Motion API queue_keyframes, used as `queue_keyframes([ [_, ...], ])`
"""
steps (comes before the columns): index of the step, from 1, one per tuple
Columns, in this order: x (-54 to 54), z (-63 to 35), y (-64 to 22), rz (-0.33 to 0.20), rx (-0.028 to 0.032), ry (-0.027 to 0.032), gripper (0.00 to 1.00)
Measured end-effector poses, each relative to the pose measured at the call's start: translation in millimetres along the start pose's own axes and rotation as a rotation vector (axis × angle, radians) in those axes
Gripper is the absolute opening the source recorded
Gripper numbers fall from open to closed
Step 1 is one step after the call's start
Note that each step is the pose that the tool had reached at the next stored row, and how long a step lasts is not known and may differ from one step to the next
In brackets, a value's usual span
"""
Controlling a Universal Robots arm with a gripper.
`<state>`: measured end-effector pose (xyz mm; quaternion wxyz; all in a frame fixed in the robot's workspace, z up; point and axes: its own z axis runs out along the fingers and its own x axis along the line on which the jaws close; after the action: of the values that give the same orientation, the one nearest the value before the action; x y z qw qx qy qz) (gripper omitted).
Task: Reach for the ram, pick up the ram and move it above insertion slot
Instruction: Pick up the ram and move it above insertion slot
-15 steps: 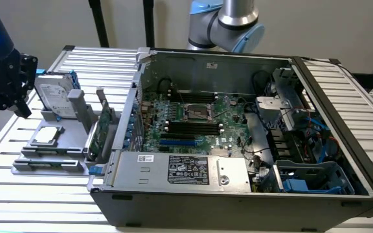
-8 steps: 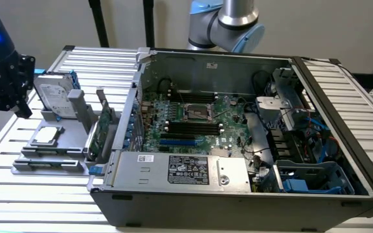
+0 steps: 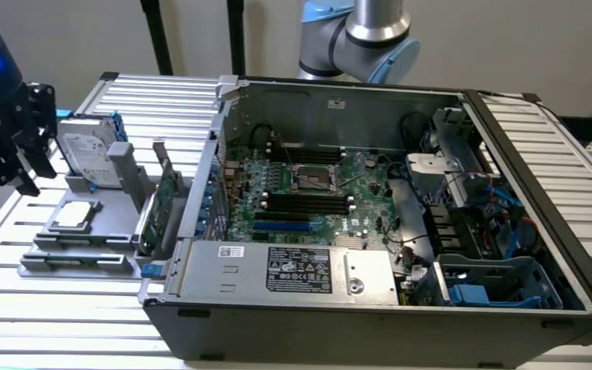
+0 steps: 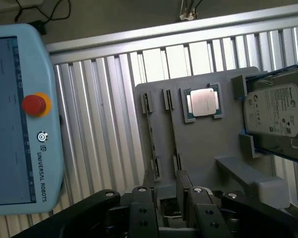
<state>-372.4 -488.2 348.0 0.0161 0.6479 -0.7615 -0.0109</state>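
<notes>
Hovering at 10 o'clock from the tray (image 3: 111,225) in the exterior view, the gripper (image 3: 13,158) has its fingers (image 4: 140,210) spread and pinches nothing. The tray lies at 9 o'clock from the case (image 3: 378,312). The ram (image 4: 151,136) looks like a thin dark strip standing edge-on in a long tray slot near the fingers, though this is hard to confirm. The CPU (image 4: 203,102) and drive (image 4: 275,116) sit on the same tray.
</notes>
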Motion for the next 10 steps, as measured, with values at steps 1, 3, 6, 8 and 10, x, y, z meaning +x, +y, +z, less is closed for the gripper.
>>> queue_keyframes([
  [1, 0.1, 1.8, 0.3, 0.000, 0.0000, 0.0000, 0.36],
  [3, 0.8, 5.5, 0.8, 0.000, 0.0001, -0.0001, 0.36],
  [6, 1.9, 10.9, 1.4, -0.001, 0.0000, -0.0004, 0.36],
  [8, 3.1, 14.7, 1.6, -0.001, 0.0000, -0.0006, 0.36],
  [10, 4.4, 18.3, 1.7, -0.001, 0.0000, -0.0007, 0.36],
])
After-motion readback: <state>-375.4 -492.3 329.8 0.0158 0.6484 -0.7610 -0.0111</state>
